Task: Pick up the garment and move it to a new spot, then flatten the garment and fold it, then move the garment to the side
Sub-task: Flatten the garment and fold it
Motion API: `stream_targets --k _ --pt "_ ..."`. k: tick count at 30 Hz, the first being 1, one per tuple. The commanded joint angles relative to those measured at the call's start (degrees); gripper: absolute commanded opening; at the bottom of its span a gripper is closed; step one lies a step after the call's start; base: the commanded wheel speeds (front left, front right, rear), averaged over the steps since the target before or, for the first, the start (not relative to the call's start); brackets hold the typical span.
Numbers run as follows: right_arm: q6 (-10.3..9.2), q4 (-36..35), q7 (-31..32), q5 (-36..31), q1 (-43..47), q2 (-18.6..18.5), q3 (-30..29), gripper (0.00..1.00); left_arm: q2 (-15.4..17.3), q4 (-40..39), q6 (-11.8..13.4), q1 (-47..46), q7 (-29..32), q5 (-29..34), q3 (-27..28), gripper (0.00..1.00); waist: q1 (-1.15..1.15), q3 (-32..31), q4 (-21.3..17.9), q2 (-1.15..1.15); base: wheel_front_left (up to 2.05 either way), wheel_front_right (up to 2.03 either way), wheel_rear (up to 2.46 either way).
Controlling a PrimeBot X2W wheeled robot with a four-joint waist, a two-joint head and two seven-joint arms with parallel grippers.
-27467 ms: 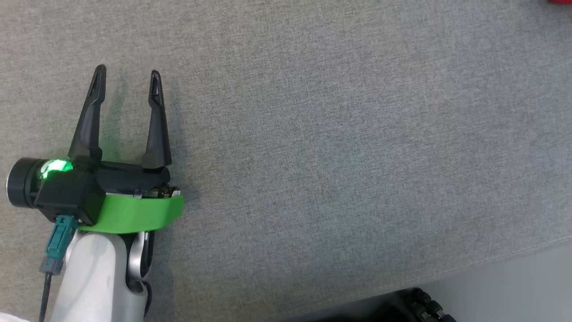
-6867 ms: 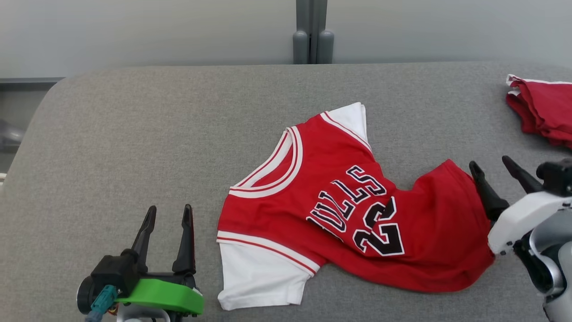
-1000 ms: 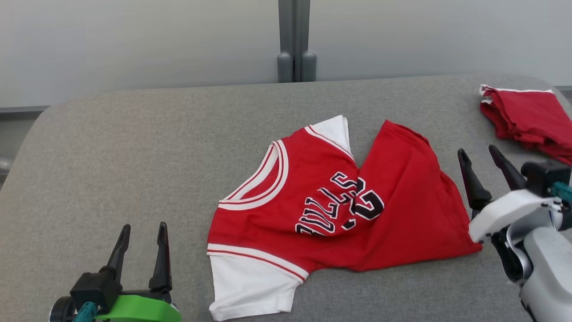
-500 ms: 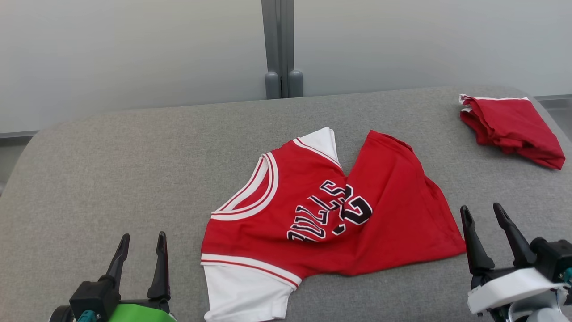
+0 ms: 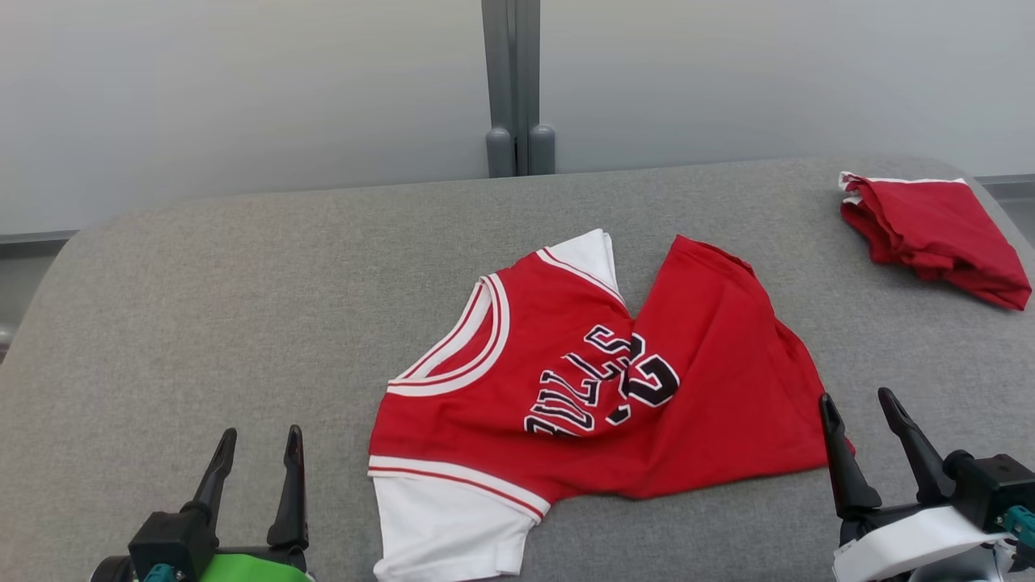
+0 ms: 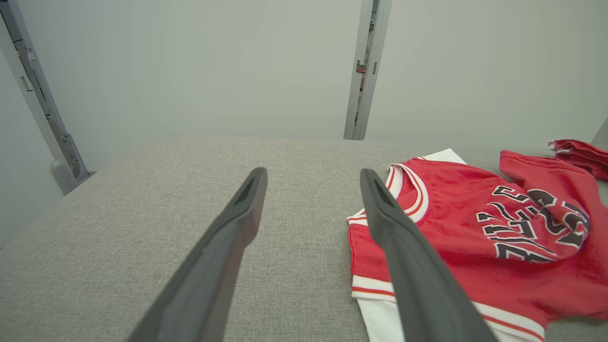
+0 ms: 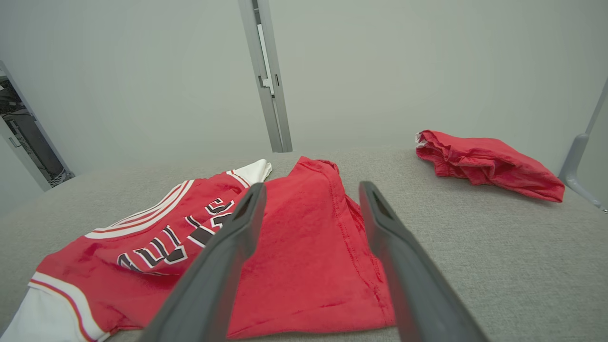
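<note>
In front of you a wide grey cushioned surface (image 5: 202, 283) runs below a pale wall. The garment, a red shirt (image 5: 582, 380) with white sleeves, a white-striped collar and black lettering, lies near the middle of it, with its hem end folded over part of the lettering. A smaller bundle of red cloth (image 5: 938, 234) sits well apart at the far right corner. Your left gripper (image 5: 261, 436) hangs at the lower left, apart from the shirt's white sleeve, and your right gripper (image 5: 855, 398) hangs at the lower right, just beside the folded red edge; both have their fingers spread wide and hold nothing.
</note>
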Motion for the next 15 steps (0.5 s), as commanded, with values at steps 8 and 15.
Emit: stream_targets --k 8,15 --pt "-0.08 -0.17 0.54 -0.43 0.84 0.34 0.25 1.00 0.49 0.12 0.25 0.41 -0.01 -0.14 -0.43 1.00 0.00 -0.17 0.41 0.00 0.00 0.00 0.00" --pt "-0.07 -0.11 0.77 -0.56 0.82 0.33 0.51 1.00 0.66 -0.01 0.61 0.75 -0.01 -0.22 -0.74 1.00 0.00 -0.26 0.37 0.00 0.00 0.00 0.00"
